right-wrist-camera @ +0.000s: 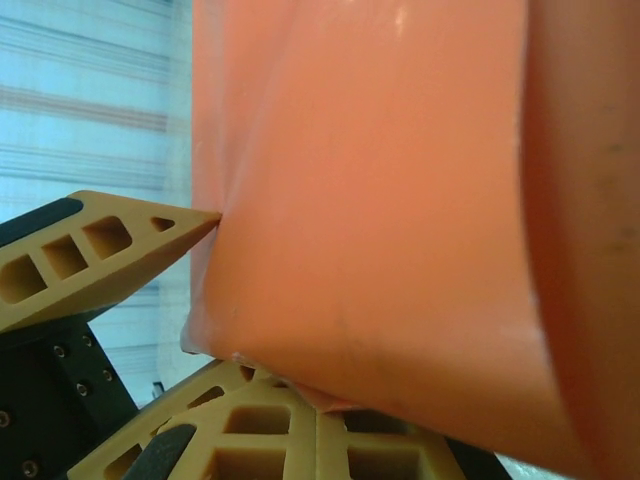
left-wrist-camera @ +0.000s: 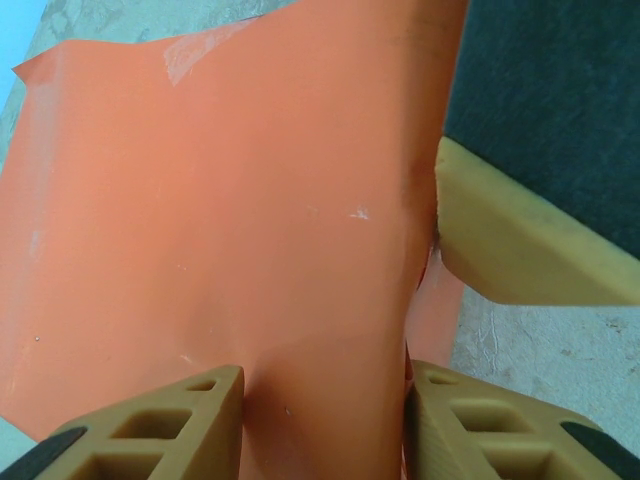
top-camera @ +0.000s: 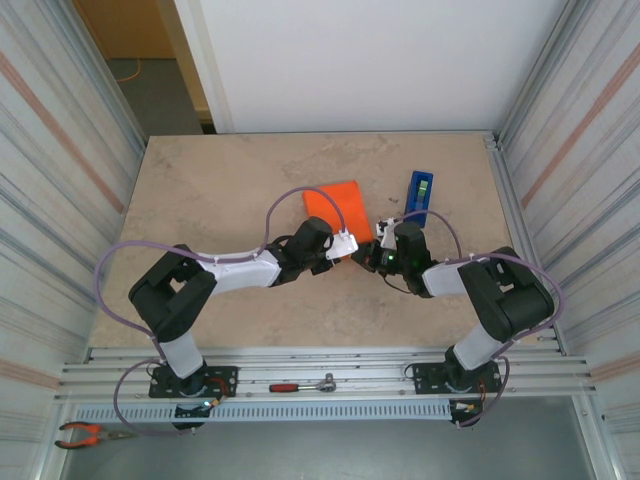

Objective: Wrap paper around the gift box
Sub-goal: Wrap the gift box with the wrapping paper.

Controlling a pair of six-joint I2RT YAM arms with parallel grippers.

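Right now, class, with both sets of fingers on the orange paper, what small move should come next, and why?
Probably the right fingers, shut on an edge of the paper, should pull slightly away from the left fingers to tighten it. The paper curves loosely between them instead of lying flat, while the left fingers press it from both sides and can anchor it.

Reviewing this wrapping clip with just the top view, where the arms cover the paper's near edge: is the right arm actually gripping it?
Observer: Yes. From the right wrist, the right fingers are closed on the edge of the paper.
Operator: And the left?
Observer: From the left wrist, paper fills the gap between the left fingers, touching both.
Operator: How near are the two arms?
Observer: One right finger rests against the paper just beyond the left fingers.
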